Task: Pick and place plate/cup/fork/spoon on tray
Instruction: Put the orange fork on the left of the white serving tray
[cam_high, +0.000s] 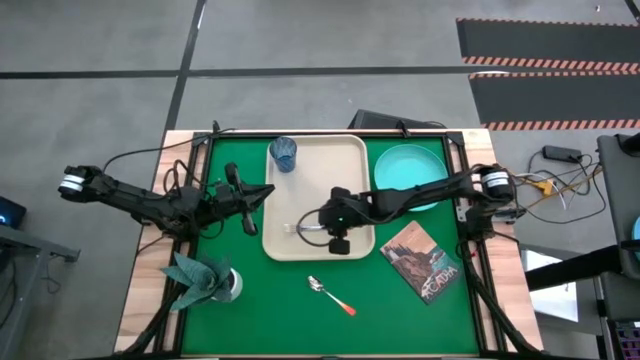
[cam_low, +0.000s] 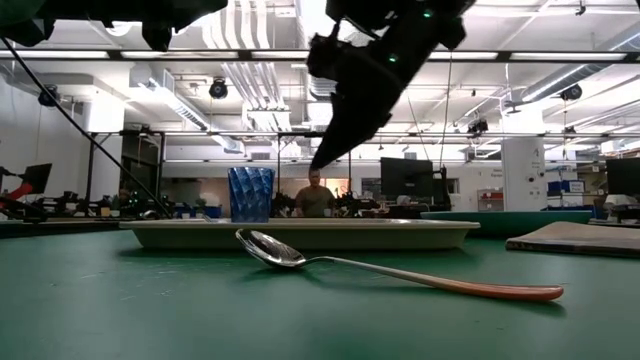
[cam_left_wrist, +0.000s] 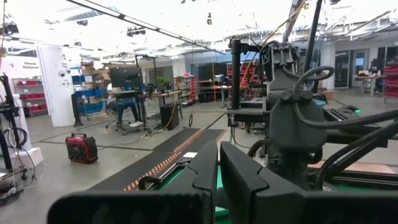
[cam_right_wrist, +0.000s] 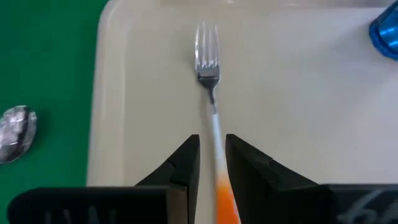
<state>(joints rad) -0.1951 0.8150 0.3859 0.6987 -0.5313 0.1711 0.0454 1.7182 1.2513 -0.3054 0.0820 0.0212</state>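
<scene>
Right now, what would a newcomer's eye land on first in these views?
The right gripper over the beige tray, its fingers part open above the fork's red-orange handle, tines pointing out over the tray floor. Next, the dark-blue cup standing in the tray's far left corner, and the spoon alone on the green mat in front of the tray. The turquoise plate sits off the tray to its right.

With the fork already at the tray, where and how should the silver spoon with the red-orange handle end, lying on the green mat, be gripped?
Grip the silver spoon with the red-orange handle end at mid-handle, coming straight down from above. It lies flat on the green mat, in front of the beige rectangular tray, with its handle thin and clear on both sides. Closing the fingers across the handle's width probably holds better than taking the rounded bowl.
</scene>
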